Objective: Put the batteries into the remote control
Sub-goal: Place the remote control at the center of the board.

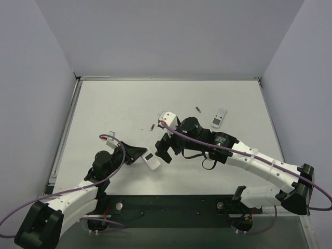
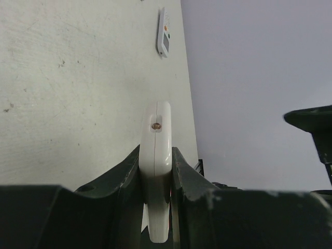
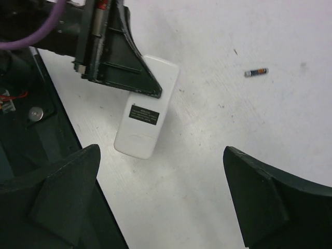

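The remote control [image 1: 153, 163] shows its plain white back with a black label, also in the right wrist view [image 3: 145, 111]. My left gripper [image 1: 142, 154] is shut on one end of it. The left wrist view shows the remote edge-on [image 2: 157, 140] between the closed fingers [image 2: 184, 171]. My right gripper [image 1: 165, 148] hangs open and empty just above and beyond the remote, its fingertips [image 3: 83, 171] wide apart over bare table. The batteries are in view.
A white-faced remote with grey buttons [image 1: 219, 118] lies at the back right and also shows in the left wrist view [image 2: 164, 39]. Two small dark cylinders [image 1: 198, 109] [image 1: 151, 127] lie on the table, one in the right wrist view [image 3: 256, 72].
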Robot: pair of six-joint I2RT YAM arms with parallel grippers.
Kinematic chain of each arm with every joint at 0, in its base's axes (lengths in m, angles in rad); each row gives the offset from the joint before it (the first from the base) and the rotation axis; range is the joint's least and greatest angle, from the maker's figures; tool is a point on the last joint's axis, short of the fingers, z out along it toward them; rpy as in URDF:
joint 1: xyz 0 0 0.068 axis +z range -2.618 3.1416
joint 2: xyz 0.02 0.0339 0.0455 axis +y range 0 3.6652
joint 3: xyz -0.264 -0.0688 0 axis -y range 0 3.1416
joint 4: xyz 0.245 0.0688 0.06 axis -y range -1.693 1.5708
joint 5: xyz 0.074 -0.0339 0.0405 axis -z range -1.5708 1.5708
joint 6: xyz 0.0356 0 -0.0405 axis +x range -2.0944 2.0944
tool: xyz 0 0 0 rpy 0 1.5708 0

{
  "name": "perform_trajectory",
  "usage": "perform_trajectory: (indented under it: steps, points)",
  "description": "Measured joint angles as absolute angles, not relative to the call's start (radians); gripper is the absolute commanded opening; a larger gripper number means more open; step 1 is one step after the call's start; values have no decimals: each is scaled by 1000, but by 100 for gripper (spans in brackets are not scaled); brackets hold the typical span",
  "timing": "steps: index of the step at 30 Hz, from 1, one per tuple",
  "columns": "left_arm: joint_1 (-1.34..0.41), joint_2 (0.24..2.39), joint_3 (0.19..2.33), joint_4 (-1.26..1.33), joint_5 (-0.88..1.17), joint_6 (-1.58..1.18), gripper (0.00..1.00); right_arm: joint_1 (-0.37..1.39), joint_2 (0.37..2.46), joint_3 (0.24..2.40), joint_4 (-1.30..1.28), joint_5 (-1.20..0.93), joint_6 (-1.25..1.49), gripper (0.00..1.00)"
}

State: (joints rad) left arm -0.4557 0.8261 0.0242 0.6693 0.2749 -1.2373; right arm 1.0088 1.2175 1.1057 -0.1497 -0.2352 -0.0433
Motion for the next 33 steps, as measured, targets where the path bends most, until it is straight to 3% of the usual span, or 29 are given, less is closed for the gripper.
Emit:
perform_trajectory:
  steps: [9,23,27,30,33]
  points:
    - [-456,833,64,669,287,-1194,0,1036,1372,1088,-161,-68,179,93]
    - [-456,798,66,621,284,-1192,0,1120,1584,1164,-144,-28,266,75]
    - [-456,786,66,611,277,-1192,0,1121,1615,1180,-135,-22,268,58]
    - [-455,783,66,605,265,-1192,0,1123,1625,1182,-125,-23,273,51]
    - [-455,780,66,598,265,-1192,0,1132,1627,1184,-124,-17,269,31]
